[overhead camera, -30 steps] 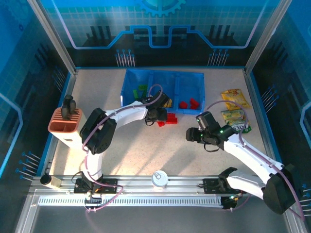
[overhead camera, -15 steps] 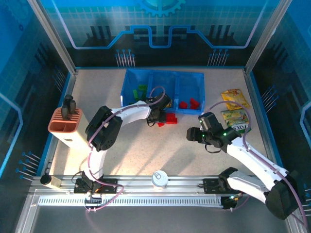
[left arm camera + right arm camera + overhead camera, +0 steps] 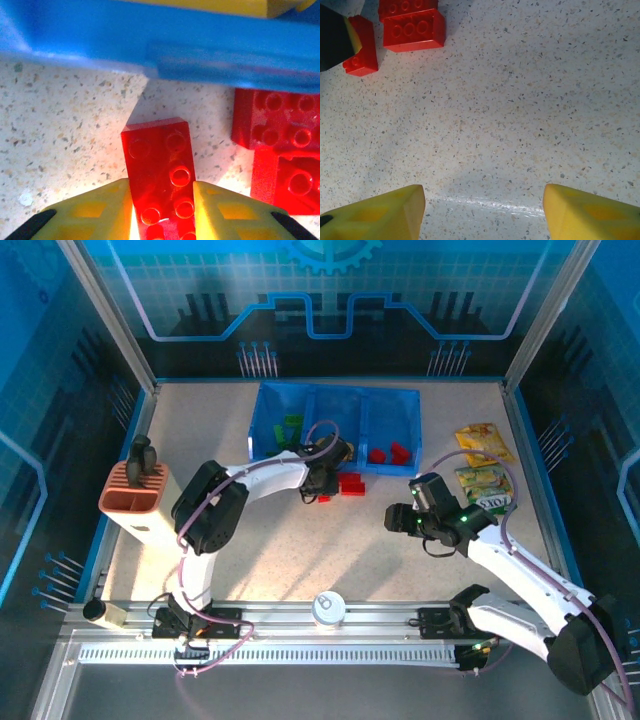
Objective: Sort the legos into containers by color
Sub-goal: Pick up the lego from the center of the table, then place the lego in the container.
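The right gripper [image 3: 482, 212] hangs low over the speckled table [image 3: 530, 100]. Its yellow fingers [image 3: 375, 212] are spread wide apart. Farther on, the left gripper [image 3: 162, 212] pinches a red lego [image 3: 157, 155] by its two long sides. This lego is long and thin, with round bumps on top. It lies on the table just beside the wall of the blue tray [image 3: 90, 40]. Two more red legos [image 3: 275, 125] sit close by, touching each other. Inside the tray, green legos [image 3: 290, 426] are in the left box and red ones [image 3: 388, 453] are in the right box.
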You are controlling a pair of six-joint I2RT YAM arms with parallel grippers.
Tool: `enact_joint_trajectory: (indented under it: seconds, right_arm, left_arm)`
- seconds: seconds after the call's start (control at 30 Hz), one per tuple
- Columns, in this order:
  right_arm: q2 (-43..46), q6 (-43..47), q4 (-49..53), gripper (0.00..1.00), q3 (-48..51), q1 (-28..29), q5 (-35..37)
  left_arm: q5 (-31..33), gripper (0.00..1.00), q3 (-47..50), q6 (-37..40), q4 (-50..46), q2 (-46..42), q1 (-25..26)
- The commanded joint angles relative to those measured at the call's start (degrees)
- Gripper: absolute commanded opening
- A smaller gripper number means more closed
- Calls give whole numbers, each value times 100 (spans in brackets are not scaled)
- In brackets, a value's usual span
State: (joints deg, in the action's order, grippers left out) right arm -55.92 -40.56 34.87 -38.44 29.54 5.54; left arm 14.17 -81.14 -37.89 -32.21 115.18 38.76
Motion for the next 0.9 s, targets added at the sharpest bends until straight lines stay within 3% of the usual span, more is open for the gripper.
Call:
enact_joint_trajectory:
  seconds: [0.0,0.27,0.37,0.47,0.7,0.87]
  right_arm:
    - [81,-84,-27,65,75,-80,43]
    - [176,-99,61,65,93,-88,153]
    - [32,-444,830,65,-94,-201,882]
    - [-42,-479,942,66,-42,-486,745]
    - [446,-532,781,66,252,-555,499]
    - [650,-535,566,66,472,-555,109]
  left_arm:
    - [162,35,119,-139,-249,-363,89]
    - [42,35,35,15,-68,-953,188]
    - [-126,35,-197,189,66,-1075,211]
    - [-319,35,-622,405,113,-1037,223]
    - [-775,37,-1799,995,366,-534,368]
    - [-731,36,-3346,1276,-311,484,368]
